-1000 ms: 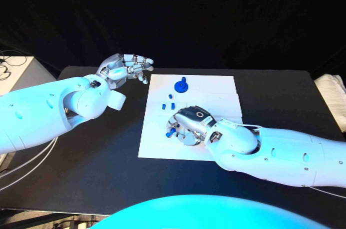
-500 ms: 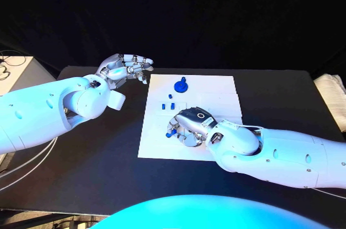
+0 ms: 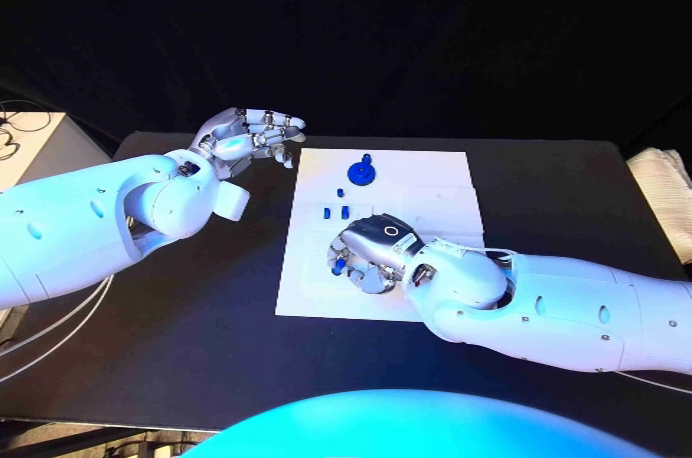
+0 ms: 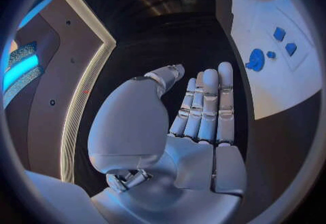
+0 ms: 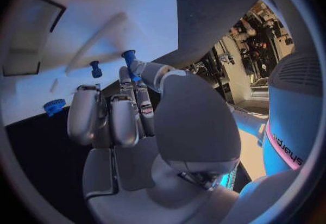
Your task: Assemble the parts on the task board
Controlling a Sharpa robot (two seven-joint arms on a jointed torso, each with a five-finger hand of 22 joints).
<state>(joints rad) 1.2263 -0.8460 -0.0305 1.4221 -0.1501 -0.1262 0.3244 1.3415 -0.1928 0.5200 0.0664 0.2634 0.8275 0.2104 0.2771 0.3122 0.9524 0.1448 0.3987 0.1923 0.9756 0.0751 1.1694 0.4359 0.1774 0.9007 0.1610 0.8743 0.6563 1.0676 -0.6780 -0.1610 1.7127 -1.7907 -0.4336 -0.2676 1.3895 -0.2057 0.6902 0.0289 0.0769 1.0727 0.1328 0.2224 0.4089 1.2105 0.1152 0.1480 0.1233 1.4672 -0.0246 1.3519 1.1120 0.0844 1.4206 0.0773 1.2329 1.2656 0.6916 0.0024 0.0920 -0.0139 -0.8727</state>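
The white task board (image 3: pixel 418 193) lies in the middle of the black table. On it sit a round blue part with a knob (image 3: pixel 364 170), a tiny blue piece (image 3: pixel 340 191) and two small blue squares (image 3: pixel 336 213). My right hand (image 3: pixel 372 250) hovers low over the board's near left area, fingers curled, pinching a small blue peg (image 5: pixel 128 60) between thumb and a fingertip; the peg (image 3: pixel 339 266) shows at the hand's left side. Another blue peg (image 5: pixel 95 68) stands on the board close by. My left hand (image 3: pixel 254 133) is raised off the board's far left corner, holding nothing, fingers straight (image 4: pixel 204 110).
A white cloth-like object (image 3: pixel 661 178) lies at the table's right edge. A pale box with cables (image 3: pixel 29 143) stands off the table's left side. The board has a rectangular recess (image 5: pixel 34 33) near the right hand.
My right hand has shifted slightly to the left over the board with the peg in it. The left hand has stayed still.
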